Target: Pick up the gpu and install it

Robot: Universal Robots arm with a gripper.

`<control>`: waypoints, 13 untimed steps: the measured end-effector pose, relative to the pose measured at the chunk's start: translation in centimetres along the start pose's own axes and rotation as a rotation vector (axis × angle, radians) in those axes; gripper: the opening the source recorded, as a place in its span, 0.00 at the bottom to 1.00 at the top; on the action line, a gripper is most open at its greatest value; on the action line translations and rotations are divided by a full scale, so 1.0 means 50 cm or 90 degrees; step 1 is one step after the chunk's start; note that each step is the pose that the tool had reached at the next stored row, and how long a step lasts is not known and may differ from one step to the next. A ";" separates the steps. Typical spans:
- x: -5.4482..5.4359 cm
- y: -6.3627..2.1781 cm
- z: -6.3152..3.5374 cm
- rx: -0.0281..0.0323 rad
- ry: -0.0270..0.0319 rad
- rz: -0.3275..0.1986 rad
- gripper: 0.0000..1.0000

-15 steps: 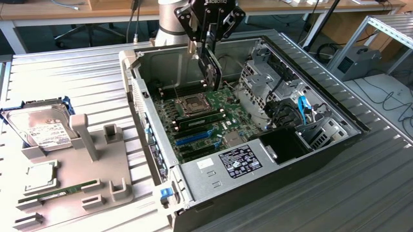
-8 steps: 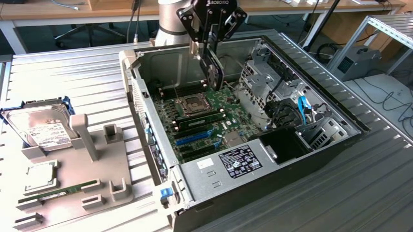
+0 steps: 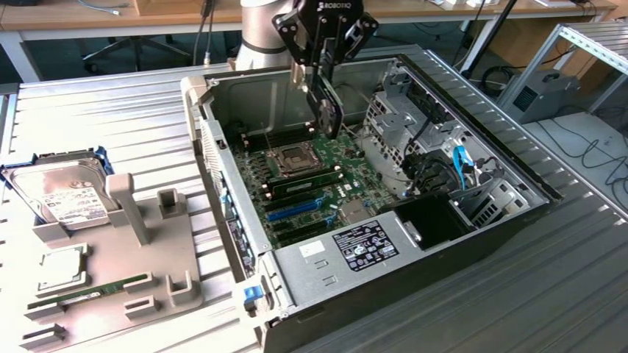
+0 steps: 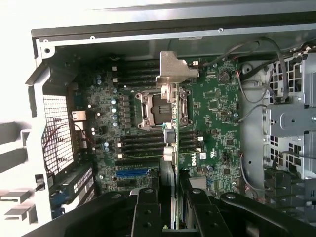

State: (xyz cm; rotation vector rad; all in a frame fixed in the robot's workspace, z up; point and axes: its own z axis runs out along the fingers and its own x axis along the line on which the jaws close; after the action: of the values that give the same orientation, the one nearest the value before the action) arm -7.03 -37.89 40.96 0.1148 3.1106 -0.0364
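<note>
Exterior view: the gripper is clamping the gpu by its upper edge, the card hanging upright above the motherboard inside the open computer case. Wrist view: the gpu is showing edge-on between the closed-in fingers, its silvery bracket pointing away over the board.

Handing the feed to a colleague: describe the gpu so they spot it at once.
Find the open case in the exterior view's middle. Over its motherboard the claw is shut on the gpu, a slim dark card held on edge. Unlike the hard drive and memory stick at that view's left, it is in the air.
</note>
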 end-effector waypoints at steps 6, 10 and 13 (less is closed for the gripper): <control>-0.005 0.001 0.003 0.0013 -0.0001 0.000 0.26; -0.008 0.001 0.004 0.0023 -0.0002 0.000 0.26; -0.015 0.002 0.008 0.0039 -0.0003 0.000 0.26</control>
State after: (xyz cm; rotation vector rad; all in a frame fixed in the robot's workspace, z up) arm -6.28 -37.84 40.60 0.1145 3.1103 -0.0461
